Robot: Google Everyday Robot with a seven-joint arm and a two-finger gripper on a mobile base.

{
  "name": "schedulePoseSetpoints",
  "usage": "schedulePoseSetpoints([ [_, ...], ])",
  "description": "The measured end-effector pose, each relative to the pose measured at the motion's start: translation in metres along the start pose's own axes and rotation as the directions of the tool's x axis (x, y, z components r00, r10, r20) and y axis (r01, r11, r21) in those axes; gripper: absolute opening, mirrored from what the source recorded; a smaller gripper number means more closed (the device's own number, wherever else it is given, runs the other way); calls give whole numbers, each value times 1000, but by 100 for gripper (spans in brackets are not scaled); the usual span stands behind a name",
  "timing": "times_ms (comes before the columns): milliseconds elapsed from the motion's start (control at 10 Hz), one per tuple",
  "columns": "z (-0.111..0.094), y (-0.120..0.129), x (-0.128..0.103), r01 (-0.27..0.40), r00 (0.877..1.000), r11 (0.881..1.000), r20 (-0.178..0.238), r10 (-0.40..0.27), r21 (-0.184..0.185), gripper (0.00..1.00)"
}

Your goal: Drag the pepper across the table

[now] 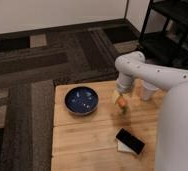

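Observation:
The small orange-red pepper lies on the light wooden table, to the right of the round dark-blue bowl. My gripper comes down from the white arm right over the pepper and is still well above it, near the middle right of the table top. The arm hides the gripper's upper part.
A black flat device on a white pad lies near the front right of the table. A white cup-like object stands behind the arm at the right. Dark patterned carpet surrounds the table; a black shelf stands at back right.

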Motion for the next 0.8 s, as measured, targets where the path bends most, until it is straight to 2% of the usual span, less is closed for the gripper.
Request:
schedulePoseSetpoints([
  [400, 15, -4, 1, 35, 999, 999, 25, -34, -30, 65],
  [800, 34, -5, 11, 40, 999, 998, 16, -40, -44, 65],
])
